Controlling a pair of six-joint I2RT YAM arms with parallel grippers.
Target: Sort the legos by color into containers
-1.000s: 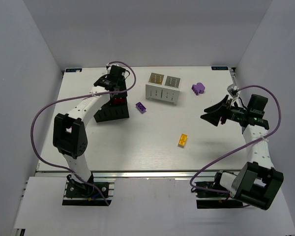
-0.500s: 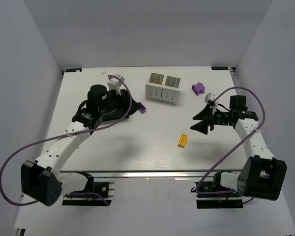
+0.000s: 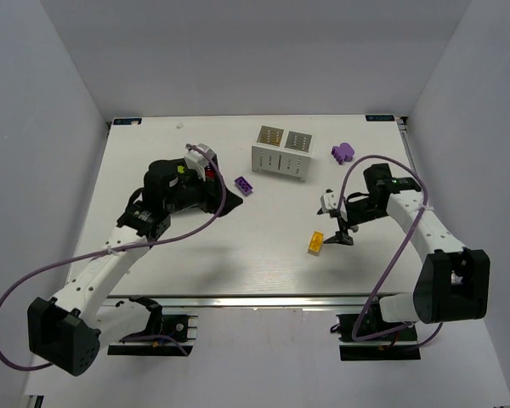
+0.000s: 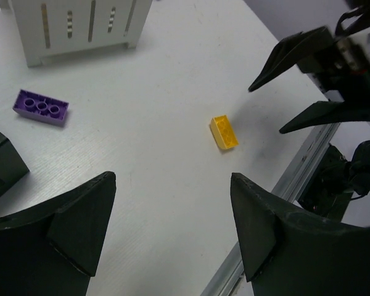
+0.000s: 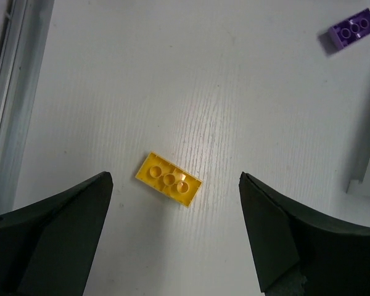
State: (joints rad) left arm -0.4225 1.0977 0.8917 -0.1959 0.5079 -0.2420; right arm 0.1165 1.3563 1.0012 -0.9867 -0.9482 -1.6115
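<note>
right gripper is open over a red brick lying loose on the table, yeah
Not quite: the brick is yellow, not red. The right wrist view shows the right gripper open over a yellow brick lying loose on the table.

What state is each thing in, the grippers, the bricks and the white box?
yellow brick: loose on the table.
purple brick: loose on the table.
far purple piece: loose on the table.
white box: upright, contents unclear.
left gripper: open, empty.
right gripper: open, empty, facing the yellow brick.
</note>
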